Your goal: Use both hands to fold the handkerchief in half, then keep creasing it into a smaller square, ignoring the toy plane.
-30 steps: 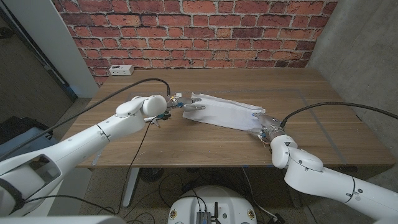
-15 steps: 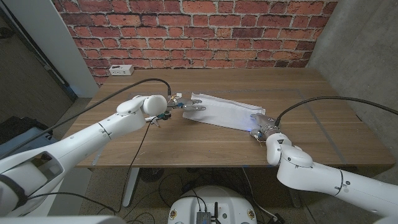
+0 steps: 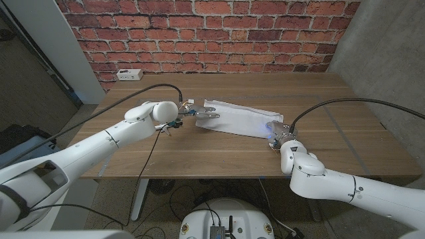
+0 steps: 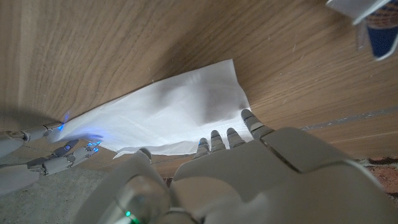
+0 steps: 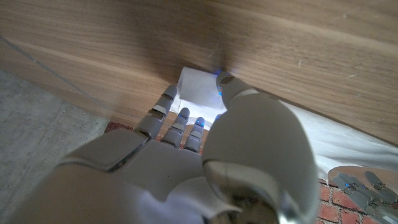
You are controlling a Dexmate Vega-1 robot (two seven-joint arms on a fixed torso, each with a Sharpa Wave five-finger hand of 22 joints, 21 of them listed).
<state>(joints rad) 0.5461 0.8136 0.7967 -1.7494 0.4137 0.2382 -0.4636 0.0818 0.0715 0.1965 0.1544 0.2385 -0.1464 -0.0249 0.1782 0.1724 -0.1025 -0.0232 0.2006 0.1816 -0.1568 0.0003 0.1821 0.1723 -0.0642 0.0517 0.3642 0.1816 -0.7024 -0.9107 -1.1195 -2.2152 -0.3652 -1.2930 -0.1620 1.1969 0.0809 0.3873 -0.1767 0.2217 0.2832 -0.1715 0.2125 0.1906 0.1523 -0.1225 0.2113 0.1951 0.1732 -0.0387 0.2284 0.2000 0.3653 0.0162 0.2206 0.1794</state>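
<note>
Standing at a wooden table (image 3: 332, 99) before a red brick wall (image 3: 199, 33), I press my left hand (image 3: 202, 113) on one end of the white handkerchief (image 3: 239, 119) lying mid-table; my right hand (image 3: 275, 131) is closing on its opposite end. A white box (image 3: 129, 74) sits at the far corner.

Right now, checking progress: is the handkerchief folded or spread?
Folded: the handkerchief lies as a long narrow strip, a hand at each end. Layers cannot be told.

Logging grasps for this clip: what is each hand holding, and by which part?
Both hands are at the white cloth handkerchief: left hand at one end, right hand at the opposite end. Whether either actually grips cannot be told.
</note>
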